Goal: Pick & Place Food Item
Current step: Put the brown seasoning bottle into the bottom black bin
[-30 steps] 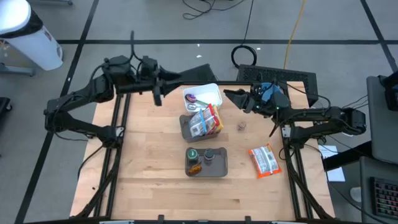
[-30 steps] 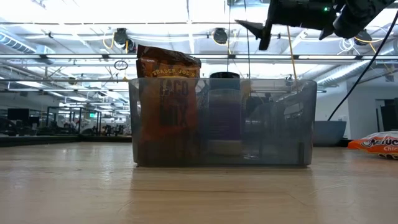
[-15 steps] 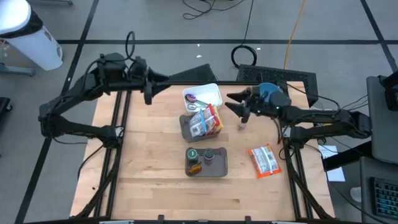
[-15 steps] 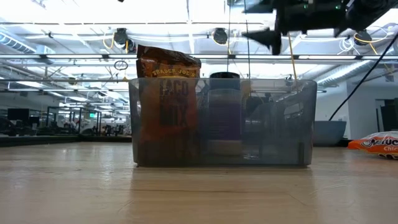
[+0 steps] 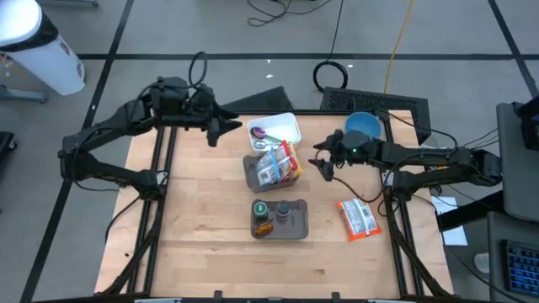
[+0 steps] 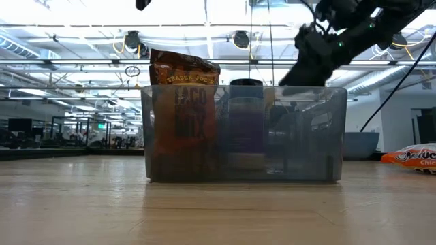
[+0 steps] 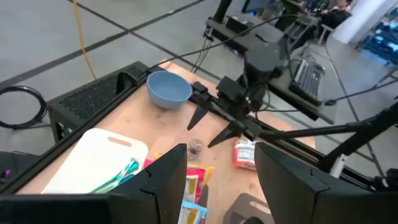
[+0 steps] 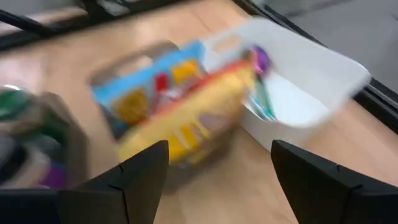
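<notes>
— What sits nearest the table's front edge?

— One grey translucent bin [image 5: 280, 219] holding two jars and a taco-mix packet marked "TRADER JOE'S" [image 6: 182, 116]. Right of that bin, near the table's right edge, lies one orange-and-white snack bag [image 5: 358, 216]. Behind the bin stands a second grey bin [image 5: 271, 168] stuffed with colourful packets, then one white rectangular tray [image 5: 274, 131]. One blue bowl [image 5: 362, 126] sits far right of the tray.

— And the arms?

— The right gripper [image 5: 321, 162], fingers spread and empty, hovers over a small glass jar [image 7: 196, 148] just right of the second bin. The left gripper [image 5: 221, 132], also spread and empty, hangs left of the tray.
</notes>
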